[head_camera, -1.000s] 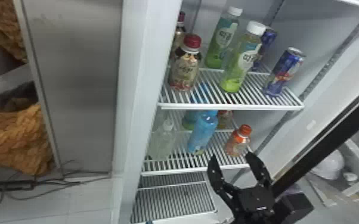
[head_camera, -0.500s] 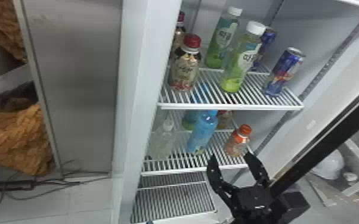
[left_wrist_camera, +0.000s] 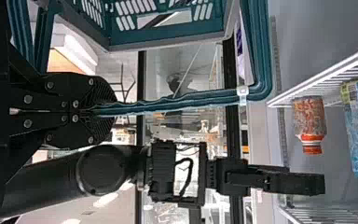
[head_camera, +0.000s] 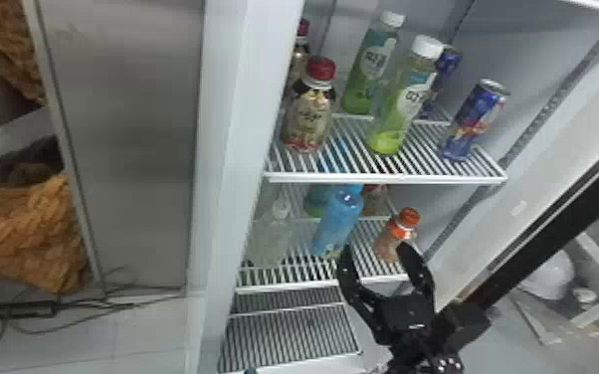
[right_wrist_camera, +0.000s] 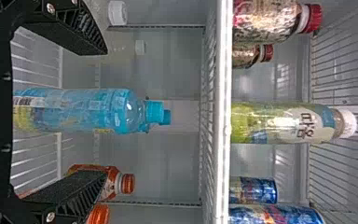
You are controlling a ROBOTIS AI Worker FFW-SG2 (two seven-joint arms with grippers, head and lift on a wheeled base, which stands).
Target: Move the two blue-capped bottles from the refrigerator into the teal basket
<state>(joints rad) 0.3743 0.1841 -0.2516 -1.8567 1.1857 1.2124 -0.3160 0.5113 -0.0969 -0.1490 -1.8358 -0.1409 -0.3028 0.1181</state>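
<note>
In the head view my right gripper [head_camera: 375, 252] stands open in front of the lower shelf, just before the front blue-capped bottle [head_camera: 339, 221]. From the right wrist, the open right gripper [right_wrist_camera: 101, 112] has the upright front blue bottle [right_wrist_camera: 84, 111] lined up between its spread fingers, with no contact visible. A second blue cap [right_wrist_camera: 167, 117] peeks out behind it. My left gripper [left_wrist_camera: 112, 110] is shut on the handle [left_wrist_camera: 182, 103] of the teal basket [left_wrist_camera: 168, 33]; the basket's inside is hidden.
An orange-capped bottle [head_camera: 397, 233] and a clear white-capped bottle [head_camera: 271, 236] flank the blue one. Above is the upper shelf's front edge [head_camera: 388, 177], holding bottles and cans. The refrigerator's side wall [head_camera: 229, 164] rises at the left.
My right gripper has moved a little forward and left toward the front blue bottle, staying open. The bottles on the shelves have not moved.
</note>
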